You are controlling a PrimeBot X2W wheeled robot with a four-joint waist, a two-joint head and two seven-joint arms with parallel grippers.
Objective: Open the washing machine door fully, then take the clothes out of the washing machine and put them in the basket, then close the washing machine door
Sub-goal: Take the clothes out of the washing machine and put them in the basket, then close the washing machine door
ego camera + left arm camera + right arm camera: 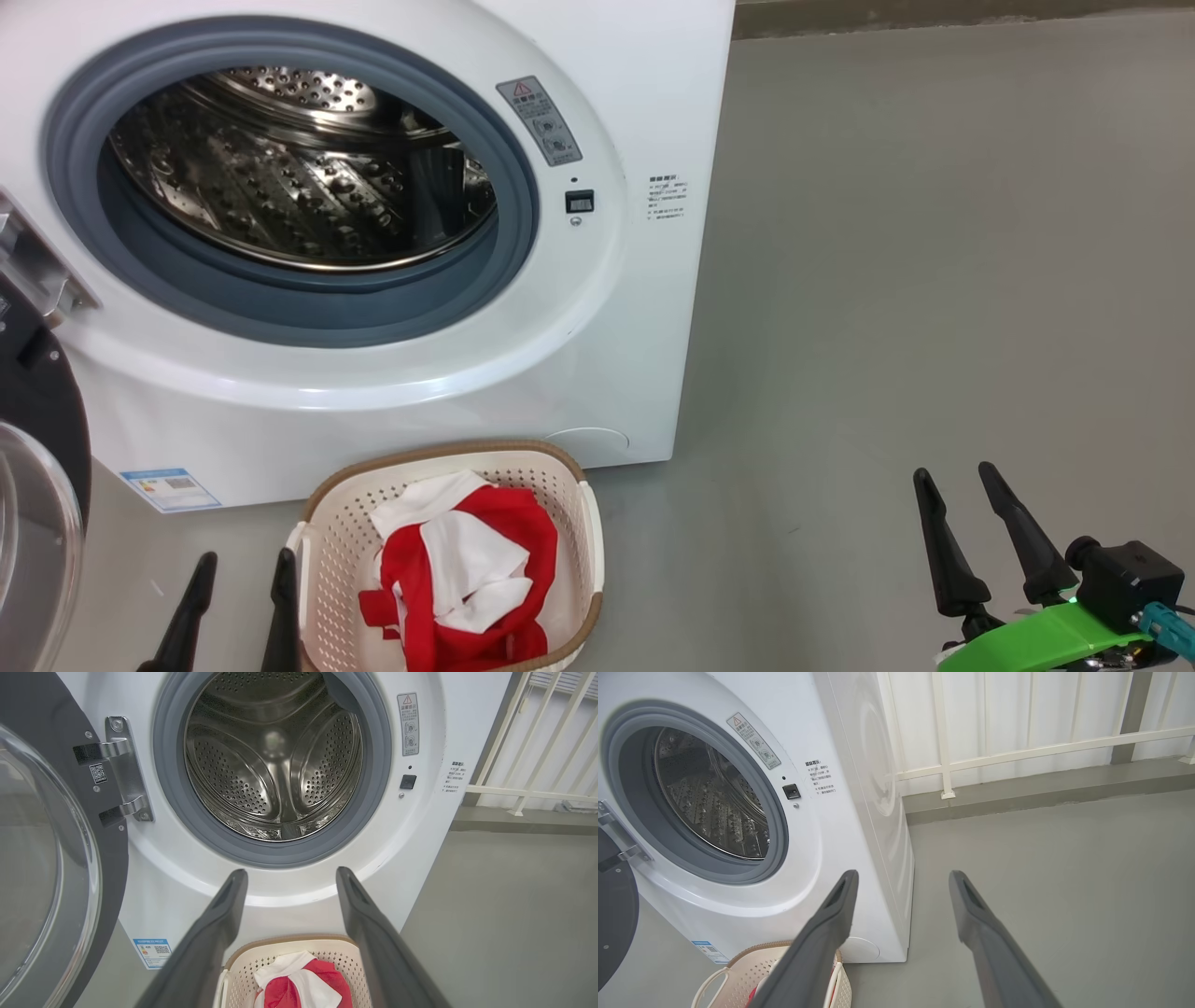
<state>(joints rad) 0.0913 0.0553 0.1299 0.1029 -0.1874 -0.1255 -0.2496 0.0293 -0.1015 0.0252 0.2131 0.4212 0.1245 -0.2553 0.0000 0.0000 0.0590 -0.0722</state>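
Note:
The white washing machine (597, 308) stands with its round door (37, 485) swung open to the left; the steel drum (308, 177) looks bare of clothes. On the floor in front sits the cream basket (579, 523) holding red and white clothes (467, 569). My left gripper (243, 565) hangs open just left of the basket with nothing between its fingers. My right gripper (954, 478) is open at the lower right over bare floor. In the left wrist view the door (51, 868), drum (275, 760), basket (345, 956) and clothes (303, 984) appear beyond the open gripper (290, 873).
Grey floor (934, 280) spreads to the right of the machine. A white railing (1017, 751) and a low ledge (1041, 788) run behind. The door hinge (121, 770) joins the open door to the machine's left side.

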